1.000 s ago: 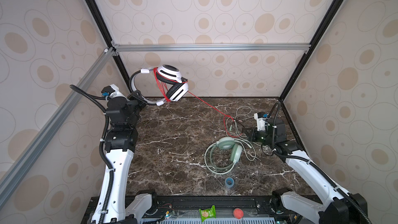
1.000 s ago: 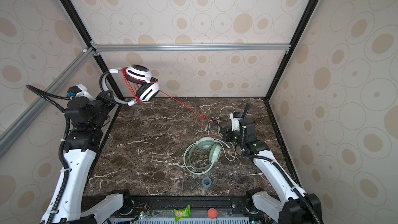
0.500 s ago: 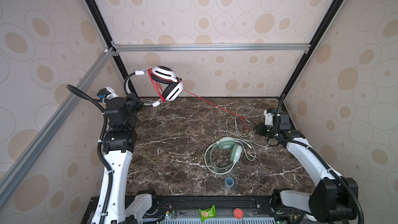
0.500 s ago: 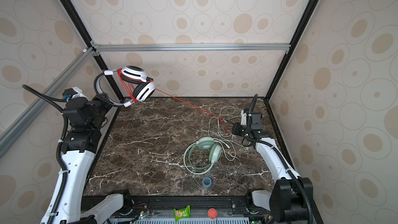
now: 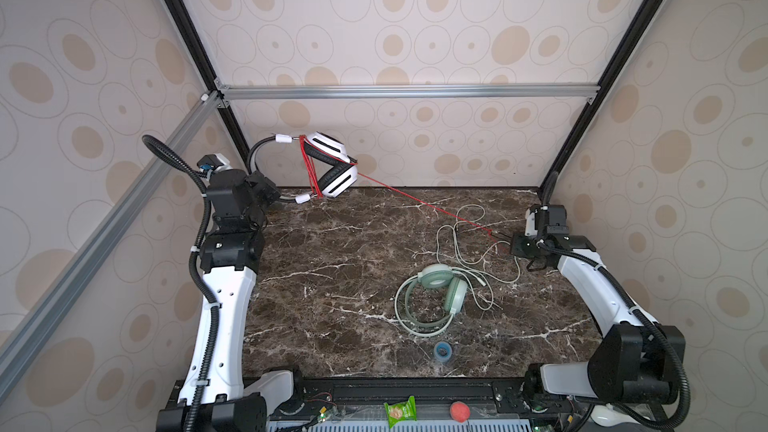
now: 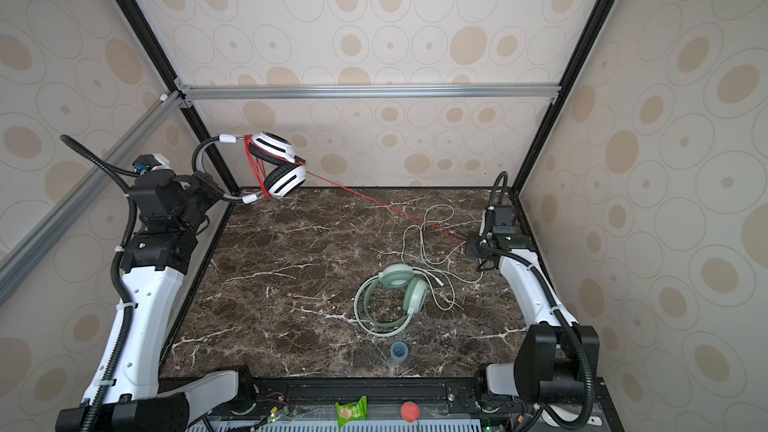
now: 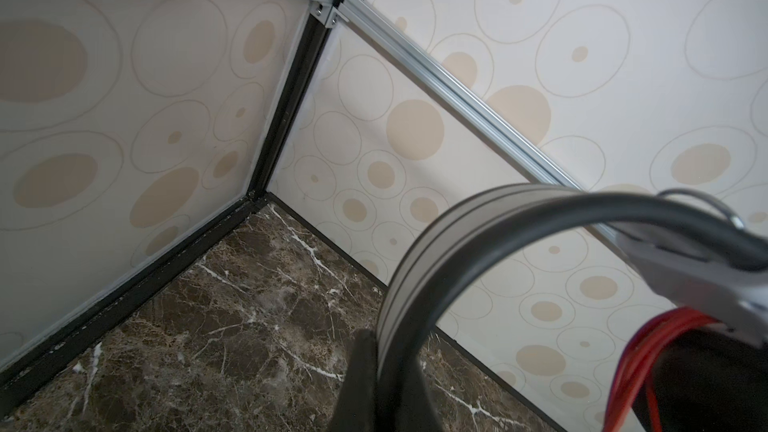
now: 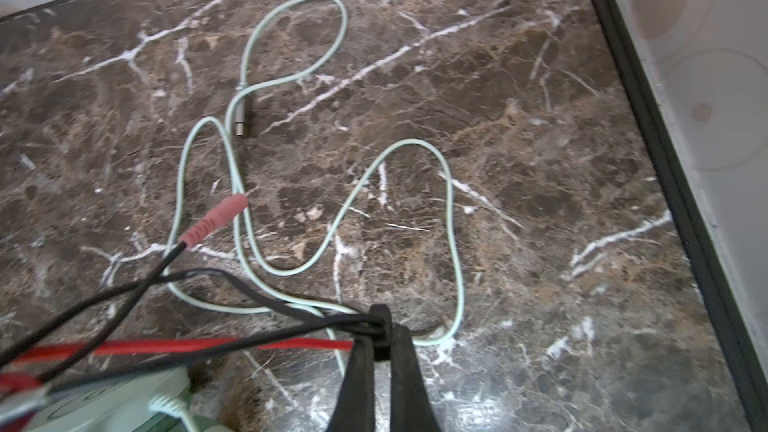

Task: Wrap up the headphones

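Observation:
The white-and-black headphones (image 5: 332, 168) (image 6: 278, 168) hang in the air at the back left. My left gripper (image 5: 276, 197) (image 7: 380, 347) is shut on their headband (image 7: 415, 263). Their thin red cable (image 5: 415, 201) (image 8: 208, 344) is wound in several turns (image 7: 640, 351) across the band by the cups. From there it runs taut down to my right gripper (image 5: 505, 238) (image 8: 380, 338), which is shut on the cable's black end piece well above the table. A red plug (image 8: 212, 218) dangles from it on thin black wire. The mint green headphones (image 5: 440, 292) (image 6: 399, 297) lie flat at centre right, with their pale cable (image 8: 451, 201) looped loosely under the right gripper.
A small blue tape roll (image 5: 444, 351) sits near the front edge of the marble table (image 5: 332, 284). A green snack packet (image 5: 400, 411) and a red ball (image 5: 459, 411) lie on the front rail. Patterned walls and black frame posts close in the back and sides.
The left gripper has turned the white-and-black headphones slightly. The right arm has lifted its elbow and turned its wrist, and the red cable now runs straighter to it.

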